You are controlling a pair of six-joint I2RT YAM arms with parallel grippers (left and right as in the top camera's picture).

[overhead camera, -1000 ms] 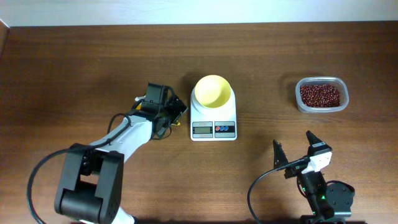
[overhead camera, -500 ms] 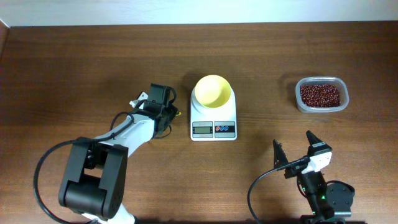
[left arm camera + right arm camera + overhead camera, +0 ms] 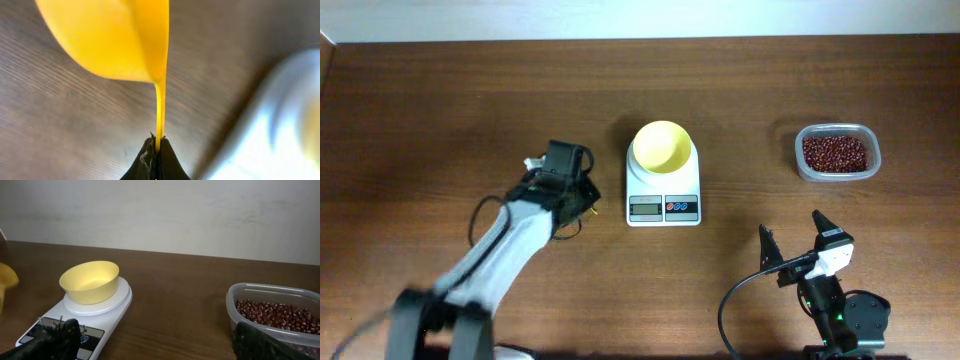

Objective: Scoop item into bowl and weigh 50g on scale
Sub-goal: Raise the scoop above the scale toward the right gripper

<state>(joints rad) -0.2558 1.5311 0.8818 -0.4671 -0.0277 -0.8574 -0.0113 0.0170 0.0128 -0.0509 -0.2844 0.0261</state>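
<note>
Beans (image 3: 835,153) fill a clear container (image 3: 837,126) at 3 o'clock of the scale (image 3: 663,208), well apart from it. The bowl (image 3: 661,146) sits on the scale. At 9 o'clock the left tool (image 3: 156,159) pinches a yellow scoop (image 3: 115,40) by its handle over the tabletop (image 3: 440,100). At 5 o'clock the right tool (image 3: 791,230) points level, spread wide.

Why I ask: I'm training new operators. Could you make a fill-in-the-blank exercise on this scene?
1. The pale-yellow bowl stands on the white ____.
2. The red-brown beans lie in the clear plastic ____.
3. The left gripper has its fingers shut on the thin handle of the yellow ____.
4. No beans are in the bowl: it is ____.
Missing words: scale, container, scoop, empty.
</note>
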